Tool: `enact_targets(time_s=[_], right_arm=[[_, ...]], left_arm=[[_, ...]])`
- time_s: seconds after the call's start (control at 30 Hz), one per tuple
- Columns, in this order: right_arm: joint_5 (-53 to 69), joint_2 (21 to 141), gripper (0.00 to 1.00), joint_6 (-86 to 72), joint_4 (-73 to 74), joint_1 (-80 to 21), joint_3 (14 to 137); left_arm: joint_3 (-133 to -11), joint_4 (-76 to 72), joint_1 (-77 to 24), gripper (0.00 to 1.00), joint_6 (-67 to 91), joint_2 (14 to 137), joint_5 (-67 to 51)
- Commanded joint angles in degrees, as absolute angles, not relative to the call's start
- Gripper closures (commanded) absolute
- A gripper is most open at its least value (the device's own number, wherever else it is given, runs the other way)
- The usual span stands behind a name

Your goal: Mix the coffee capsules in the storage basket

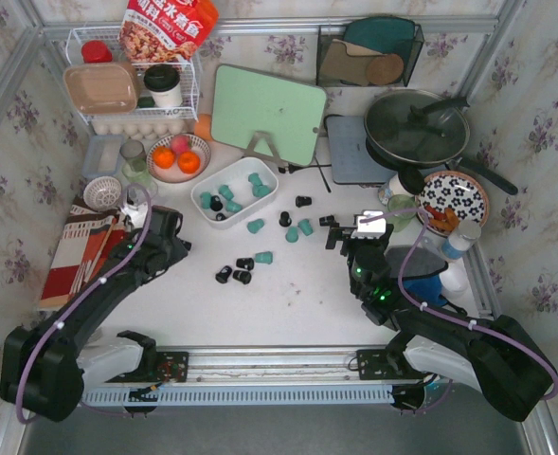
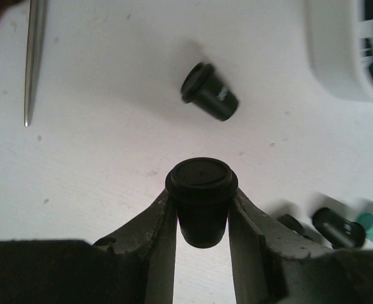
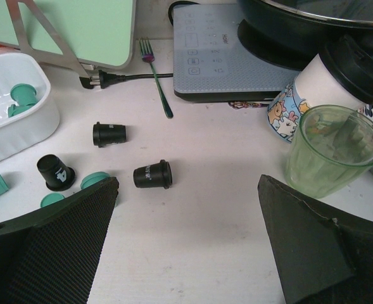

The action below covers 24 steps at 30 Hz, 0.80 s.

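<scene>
The left claw [image 2: 202, 201] is closed on one black capsule [image 2: 202, 178]. It is pinched between the two fingers [image 2: 164, 234], with its wide end pointing away from the palm. Just beyond it a second black capsule [image 2: 209, 92] lies on its side on the white surface [image 2: 110, 126], apart from the claw. A corner of the storage basket [image 2: 338, 54] shows at the upper right of this view.

Seen from above, the storage basket [image 1: 257, 205] sits a little left of the middle of the surface, in front of the green cutting board [image 1: 260, 114]. Inside it are several teal capsules [image 1: 226, 191] and at least one black one (the exact count I cannot tell). The other capsules are spread on the surface outside the basket: some teal and black ones to its right, and a small group of black ones [image 1: 243, 277] nearer to the arms.

The right claw [image 3: 186, 209] is opened wide and holds nothing; it hangs over bare surface. Ahead of it are three black capsules, the nearest one [image 3: 153, 175] lying on its side. A green glass [image 3: 332, 152] stands to the right.
</scene>
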<state>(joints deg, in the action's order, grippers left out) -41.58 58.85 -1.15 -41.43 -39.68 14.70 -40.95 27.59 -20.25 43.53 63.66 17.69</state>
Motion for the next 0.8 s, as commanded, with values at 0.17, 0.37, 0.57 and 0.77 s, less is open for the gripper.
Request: enact_targets(time_s=[0.17,0.37,0.57,0.77], right_arm=[[-41.18,58.87,0.0,-1.76,-42.15,-39.64,15.12],[-40.88,59.54,0.0,-1.93,-42.29,-39.64,15.23],[-41.26,60.43,0.0,-1.61,-42.44,-39.64,15.33],[-41.83,61.11,0.0,-1.06,-42.96,-39.64,15.37]], left_arm=[[-40.1,9.88,-23.65,0.67,30.89,55.98,17.77],[-48.03,0.51,-24.17,0.62,23.67,66.34,15.01],[-68.55,7.64,-24.17,0.61,20.1,91.2,16.88],[-89.68,18.91,-24.25,0.58,19.05,110.76,16.13]])
